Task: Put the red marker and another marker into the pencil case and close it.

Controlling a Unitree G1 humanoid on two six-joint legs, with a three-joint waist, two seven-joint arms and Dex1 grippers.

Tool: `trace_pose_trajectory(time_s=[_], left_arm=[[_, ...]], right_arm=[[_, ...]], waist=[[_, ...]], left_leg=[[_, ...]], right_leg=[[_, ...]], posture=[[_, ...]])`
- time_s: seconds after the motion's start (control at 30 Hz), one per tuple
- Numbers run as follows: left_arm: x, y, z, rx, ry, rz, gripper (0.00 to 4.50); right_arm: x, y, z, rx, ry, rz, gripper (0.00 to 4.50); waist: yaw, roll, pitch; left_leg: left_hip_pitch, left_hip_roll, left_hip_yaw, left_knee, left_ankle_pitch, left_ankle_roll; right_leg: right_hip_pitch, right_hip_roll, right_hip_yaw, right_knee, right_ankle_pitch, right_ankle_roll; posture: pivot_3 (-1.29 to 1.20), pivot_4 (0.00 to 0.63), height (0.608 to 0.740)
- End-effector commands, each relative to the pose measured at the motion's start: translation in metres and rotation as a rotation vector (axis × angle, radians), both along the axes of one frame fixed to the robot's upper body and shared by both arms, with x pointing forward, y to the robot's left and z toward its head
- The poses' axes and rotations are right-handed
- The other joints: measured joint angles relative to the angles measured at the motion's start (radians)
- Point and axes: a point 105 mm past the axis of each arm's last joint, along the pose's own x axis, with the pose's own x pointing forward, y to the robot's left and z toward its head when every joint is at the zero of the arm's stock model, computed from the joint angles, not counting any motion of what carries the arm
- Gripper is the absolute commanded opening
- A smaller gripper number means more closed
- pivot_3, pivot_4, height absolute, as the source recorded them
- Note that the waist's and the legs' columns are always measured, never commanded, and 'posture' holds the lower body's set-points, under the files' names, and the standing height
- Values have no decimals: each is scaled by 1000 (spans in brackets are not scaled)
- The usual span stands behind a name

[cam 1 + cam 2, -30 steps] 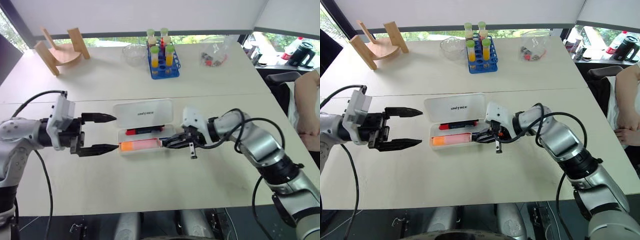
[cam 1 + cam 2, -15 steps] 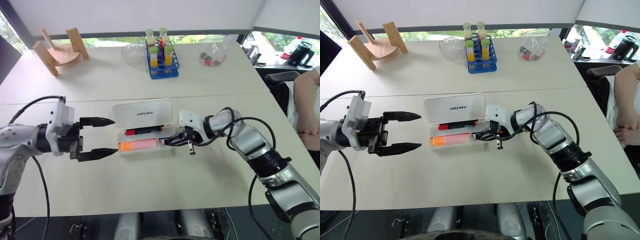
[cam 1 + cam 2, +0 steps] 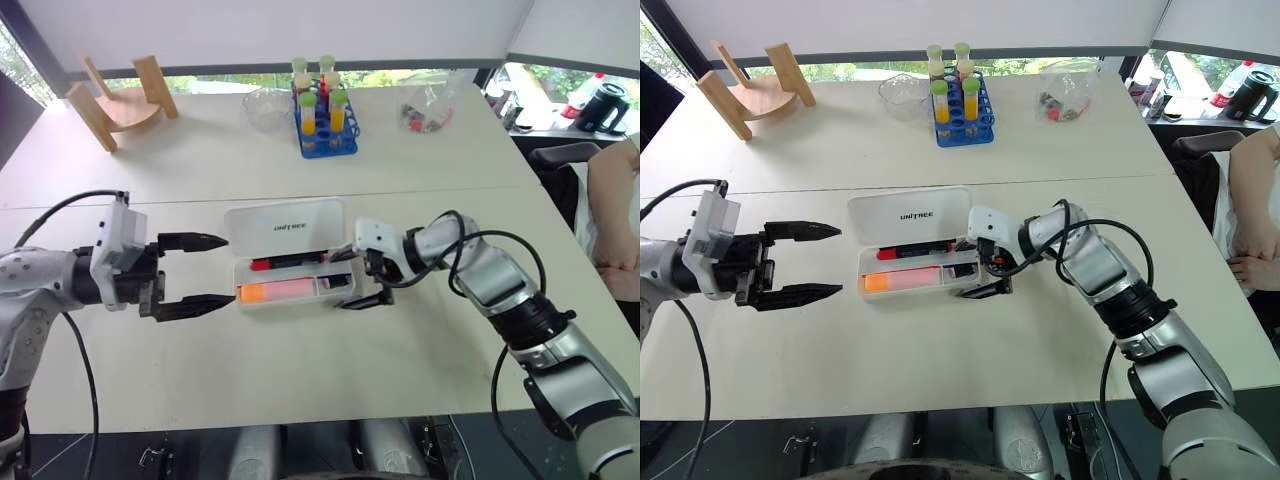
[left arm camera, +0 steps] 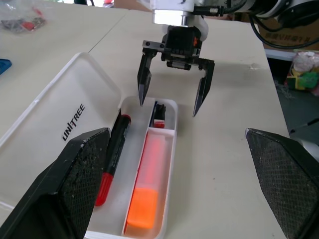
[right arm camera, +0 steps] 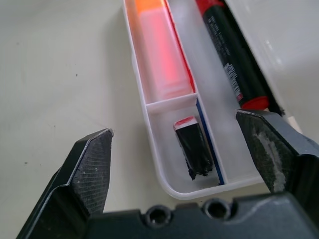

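The white pencil case (image 3: 285, 225) lies open mid-table with its lid folded flat towards the far side. The red marker (image 3: 290, 263), red and black, rests in the far compartment. The other marker (image 3: 285, 291), pale pink with an orange end, fills the near one. A short black piece with a red-white end (image 5: 194, 147) sits in the small end compartment. My right gripper (image 3: 352, 278) is open, its fingers straddling the case's right end, nothing between them. My left gripper (image 3: 228, 270) hangs open just off the case's left end, apart from it.
A blue rack of tubes (image 3: 325, 125), a glass bowl (image 3: 268, 108), a wooden stand (image 3: 120, 100) and a plastic bag of small parts (image 3: 428, 112) stand along the far side. A person (image 3: 615, 215) sits at the right edge.
My right gripper, shut at the case's right end before, now stands wide open there. The left gripper has kept its place and stays open.
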Motion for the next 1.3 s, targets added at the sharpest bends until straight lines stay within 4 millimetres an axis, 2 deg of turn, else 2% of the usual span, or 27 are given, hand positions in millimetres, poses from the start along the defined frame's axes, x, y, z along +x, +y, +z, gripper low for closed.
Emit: trace_pose_trajectory(time_s=[0.03, 0.1, 0.17, 0.33, 0.47, 0.67, 0.83, 0.9, 1.0, 1.1, 1.17, 1.3], left_arm=[[12, 11, 15, -8, -80, 97, 4500], [25, 25, 19, -4, -82, 193, 4500], [32, 38, 21, -19, -14, 253, 4500], [44, 62, 15, 13, -34, 329, 4500], [57, 72, 8, -20, -36, 359, 3225], [98, 82, -1, -40, -88, 450, 128], [128, 63, -19, -35, -89, 444, 57], [139, 40, -29, -40, -73, 401, 57], [144, 18, -35, -50, -61, 334, 57], [128, -3, -32, -109, -6, 166, 57], [112, -7, -29, -124, 53, 78, 57], [82, -12, -39, -48, 140, -34, 57]], right_arm=[[-7, 4, 52, 145, -58, 16, 4463], [-12, 3, 72, 233, -43, -11, 4463], [-15, -2, 88, 290, -44, -46, 4463], [-17, -13, 91, 309, -61, -135, 4463], [-17, -21, 90, 307, -68, -190, 4500], [-22, -33, 92, 305, -85, -246, 4500], [-26, -38, 95, 309, -92, -272, 4500], [-26, -40, 95, 308, -101, -291, 4500], [-26, -42, 95, 306, -106, -310, 4500], [-26, -45, 93, 299, -104, -325, 4500], [-26, -47, 91, 296, -101, -335, 4500], [-27, -47, 89, 293, -97, -341, 4500]], waist=[[0, 0, 0], [1, 0, 0], [0, 0, 0], [0, 0, 0], [0, 0, 0], [7, 0, 0], [7, -1, -1], [6, -1, -1], [4, -1, -1], [-3, -1, -1], [-5, -1, -1], [-10, -1, -1]], left_leg=[[0, 0, 0, 0, 0, 0], [0, 0, 0, 0, 0, 0], [0, 0, -1, 0, 0, 0], [0, 0, -1, -1, 0, 0], [0, 0, 0, -1, 0, 0], [-1, -1, 0, 0, 0, 0], [-1, -1, 0, 0, 0, 0], [-2, -1, 0, 1, 0, 0], [-2, -1, 0, 1, 0, 0], [-5, -1, 0, 1, 0, 0], [-9, -1, -1, 1, 0, 0], [-12, 0, -1, 2, 0, 0]], right_leg=[[0, 0, 0, 0, 0, 0], [0, 0, 0, 0, 0, 0], [0, 0, 0, 0, 0, 0], [0, 0, -1, 0, 0, 0], [0, 0, 0, -1, 0, 0], [0, -1, -1, 0, 0, 0], [0, -1, -1, 0, 0, 0], [-1, -1, -1, 0, 0, 0], [-1, -1, -1, 0, 0, 0], [-4, 0, -1, 0, 0, 0], [-9, 0, -1, 1, 0, 0], [-13, 0, 0, 3, 0, 0]], posture=[[0, 150, 740], [0, 150, 740], [0, 150, 740], [0, 150, 740], [0, 150, 740], [0, 150, 740], [0, 150, 740], [0, 150, 740], [0, 150, 740], [0, 150, 740], [0, 150, 740], [0, 150, 740]])
